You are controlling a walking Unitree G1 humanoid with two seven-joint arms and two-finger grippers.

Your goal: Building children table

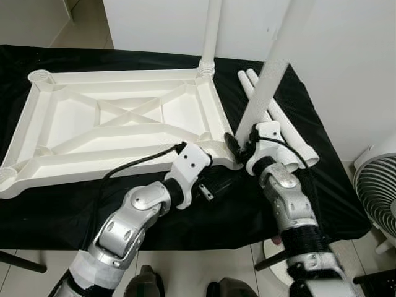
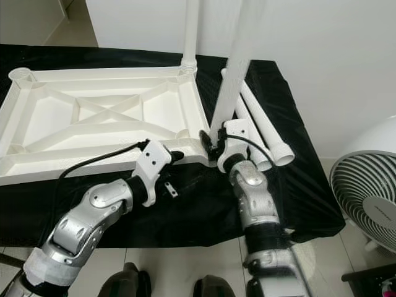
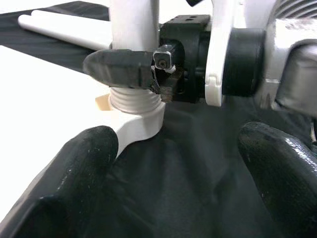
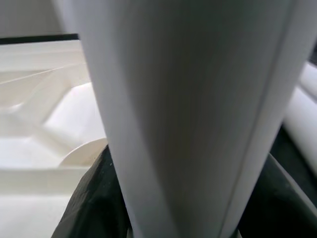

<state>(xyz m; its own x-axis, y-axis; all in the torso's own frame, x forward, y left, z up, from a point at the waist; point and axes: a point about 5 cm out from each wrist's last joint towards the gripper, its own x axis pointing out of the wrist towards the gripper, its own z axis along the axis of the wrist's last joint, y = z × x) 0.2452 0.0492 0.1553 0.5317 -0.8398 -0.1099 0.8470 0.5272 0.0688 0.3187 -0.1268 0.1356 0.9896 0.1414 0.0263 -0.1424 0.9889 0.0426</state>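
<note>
The white tabletop (image 1: 124,74) lies upside down on the black cloth. One white leg (image 1: 210,31) stands upright in its far right corner. My right gripper (image 1: 238,143) is shut on a second leg (image 1: 272,68), which leans slightly. That leg's threaded end (image 3: 134,96) sits in the near right corner socket (image 3: 133,126). One of the right gripper's black fingers (image 3: 119,69) wraps the leg just above the thread. My left gripper (image 3: 178,183) is open just in front of that corner, low over the cloth, holding nothing. The held leg (image 4: 188,119) is very close in the right wrist view.
Two spare white legs (image 1: 284,130) lie on the cloth to the right of the tabletop. A white fan (image 1: 377,192) stands on the floor at the right. A white wall runs behind the table. The table's front edge is just below my arms.
</note>
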